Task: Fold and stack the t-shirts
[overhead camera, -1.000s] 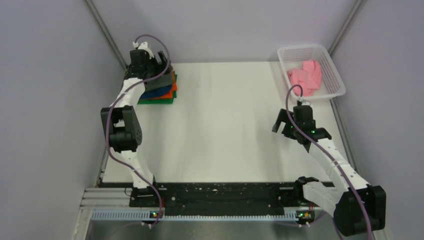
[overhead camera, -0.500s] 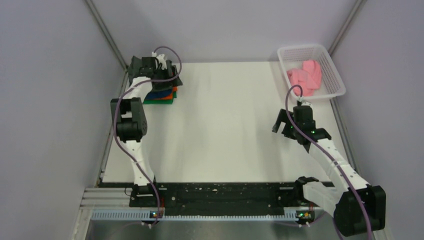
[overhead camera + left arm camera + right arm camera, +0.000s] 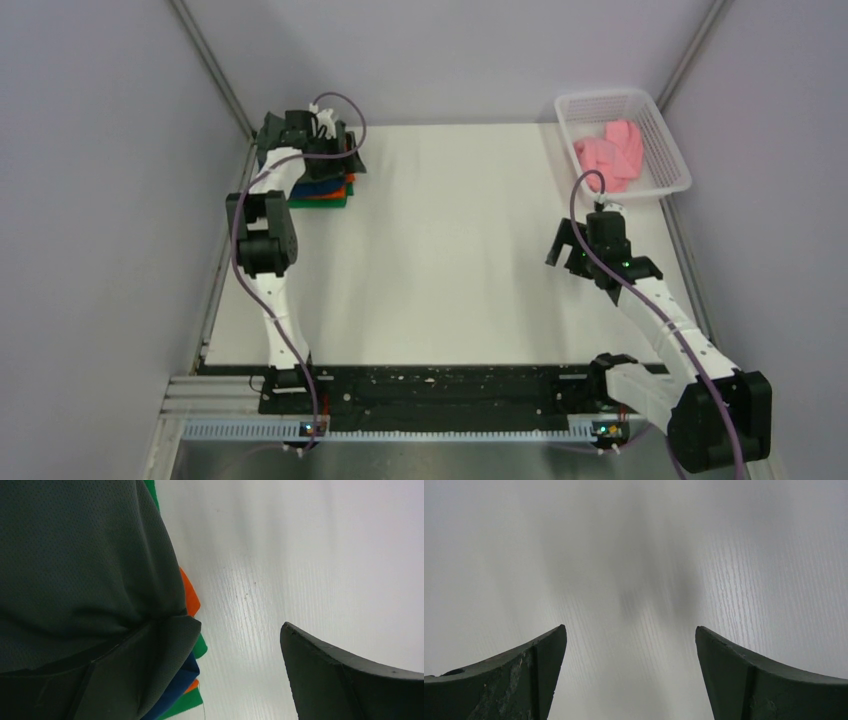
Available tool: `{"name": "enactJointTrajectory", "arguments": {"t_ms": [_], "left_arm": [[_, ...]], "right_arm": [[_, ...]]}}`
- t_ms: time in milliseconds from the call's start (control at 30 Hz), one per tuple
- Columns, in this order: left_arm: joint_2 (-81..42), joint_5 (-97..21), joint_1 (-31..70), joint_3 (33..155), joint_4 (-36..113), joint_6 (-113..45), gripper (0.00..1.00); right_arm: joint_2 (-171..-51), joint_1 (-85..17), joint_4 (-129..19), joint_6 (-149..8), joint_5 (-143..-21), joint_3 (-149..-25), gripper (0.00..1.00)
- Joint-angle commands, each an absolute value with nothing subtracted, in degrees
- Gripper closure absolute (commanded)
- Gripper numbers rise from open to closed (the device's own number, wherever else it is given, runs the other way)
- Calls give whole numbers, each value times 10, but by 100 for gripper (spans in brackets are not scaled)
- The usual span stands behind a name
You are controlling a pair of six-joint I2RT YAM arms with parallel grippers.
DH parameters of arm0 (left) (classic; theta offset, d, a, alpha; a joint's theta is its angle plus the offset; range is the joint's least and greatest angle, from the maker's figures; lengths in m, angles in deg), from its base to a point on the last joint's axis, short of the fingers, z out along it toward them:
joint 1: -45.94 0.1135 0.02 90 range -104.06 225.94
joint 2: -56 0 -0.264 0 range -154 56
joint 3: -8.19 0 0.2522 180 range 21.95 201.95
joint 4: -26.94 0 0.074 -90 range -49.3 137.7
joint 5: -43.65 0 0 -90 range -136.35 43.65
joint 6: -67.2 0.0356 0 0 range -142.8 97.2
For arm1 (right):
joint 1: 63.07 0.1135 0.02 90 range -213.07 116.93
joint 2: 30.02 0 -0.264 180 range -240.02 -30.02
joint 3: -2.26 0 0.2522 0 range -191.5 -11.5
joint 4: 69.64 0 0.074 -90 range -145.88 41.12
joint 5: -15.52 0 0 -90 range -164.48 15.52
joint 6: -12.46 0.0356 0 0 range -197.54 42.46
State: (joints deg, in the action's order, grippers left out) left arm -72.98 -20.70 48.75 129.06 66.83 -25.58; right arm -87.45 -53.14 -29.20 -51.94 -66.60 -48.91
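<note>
The stack of t-shirts (image 3: 322, 190) sits at the far left corner of the surface (image 3: 450, 260). A charcoal grey shirt (image 3: 75, 555) lies on top, its fine dimpled knit creased and pushed up in a fold by the left end effector's finger. Slivers of an orange shirt (image 3: 189, 592), a green shirt (image 3: 200, 647) and a navy shirt (image 3: 180, 680) peek out beneath its edge. The left end effector (image 3: 240, 627) is spread wide: one finger lies against the grey shirt's edge at the side of the pile, and the other hangs over bare surface with nothing pinched between them. The right end effector (image 3: 630, 628) is also spread wide and empty above bare surface near the right edge. It is on the near side of the white mesh basket (image 3: 600, 97) at the far right corner, where a pink shirt (image 3: 612, 150) lies bunched. That pink shirt looks to be the piece left to fold. It should be light, limp and prone to sagging, so a pinch on a raised ridge of the bunch ought to lift it out. After that it would want two holds, at the shoulders or the hem corners, to spread flat. The stacked shirts will likely slide on one another if nudged sideways, so any pressing there is best done straight down.
</note>
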Motion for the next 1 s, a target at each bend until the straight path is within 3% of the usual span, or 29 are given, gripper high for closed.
{"name": "enactJointTrajectory", "arguments": {"t_ms": [0, 167, 333, 533, 700, 967], "left_arm": [[-628, -263, 499, 1267, 648, -258, 1], [-577, -308, 525, 1269, 577, -293, 1], [-625, -343, 555, 1330, 548, -303, 1], [-697, -280, 593, 1423, 528, -321, 1], [-719, -222, 601, 1427, 478, -326, 1], [-775, -232, 602, 1465, 457, -332, 1]], "right_arm": [[-870, -536, -294, -516, -652, -500, 1], [-874, -536, -292, -515, -643, -500, 1], [-884, -536, -288, -513, -632, -502, 1], [-885, -536, -283, -507, -615, -500, 1], [-899, -536, -279, -501, -598, -500, 1], [-902, -536, -277, -491, -602, -503, 1]]}}
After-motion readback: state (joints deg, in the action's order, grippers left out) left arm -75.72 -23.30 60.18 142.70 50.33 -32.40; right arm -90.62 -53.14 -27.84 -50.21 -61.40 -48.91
